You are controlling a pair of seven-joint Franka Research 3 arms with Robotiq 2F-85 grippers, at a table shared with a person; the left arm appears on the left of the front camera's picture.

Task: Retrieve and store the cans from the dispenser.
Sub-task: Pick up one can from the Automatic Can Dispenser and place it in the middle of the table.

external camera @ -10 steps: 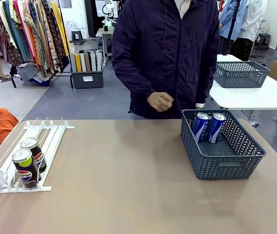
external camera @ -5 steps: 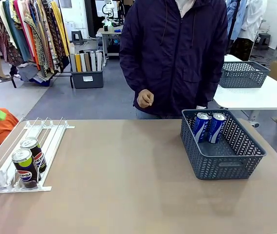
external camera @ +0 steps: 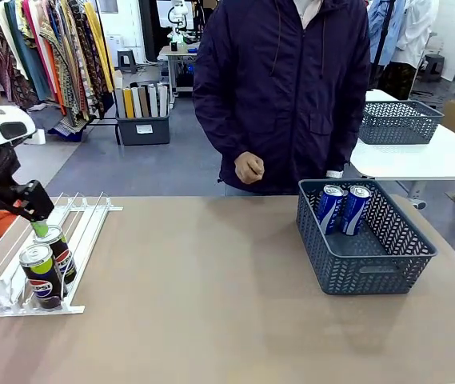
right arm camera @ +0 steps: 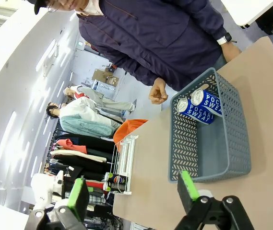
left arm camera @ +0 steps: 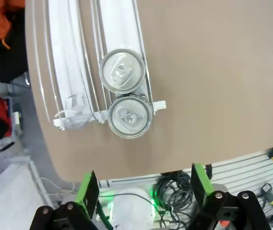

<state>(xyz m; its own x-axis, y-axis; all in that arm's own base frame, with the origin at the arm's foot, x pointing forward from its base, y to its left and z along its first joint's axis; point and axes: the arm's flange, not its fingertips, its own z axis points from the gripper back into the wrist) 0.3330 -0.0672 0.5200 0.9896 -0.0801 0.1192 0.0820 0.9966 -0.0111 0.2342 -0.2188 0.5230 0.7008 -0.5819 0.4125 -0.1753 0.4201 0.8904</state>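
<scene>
Left end effector (left arm camera: 142, 189) is hovering wide open over Pepsi cans (left arm camera: 123, 72) in dispenser (left arm camera: 71, 48); right end effector (right arm camera: 133, 189) is gaping wide, empty.

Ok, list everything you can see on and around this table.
Table: one, tan.
Dispenser: one, white, table's left edge.
Basket: one, dark grey, table's right side.
Pepsi cans: two, dark with yellow-green band, low end of a dispenser lane.
Pocari Sweat cans: two, blue-and-white, leaning inside the basket.
Person: one, dark jacket, far side, hand closed.
Left end effector: open, above the Pepsi cans.
Right end effector: open, empty, off from the basket.
</scene>
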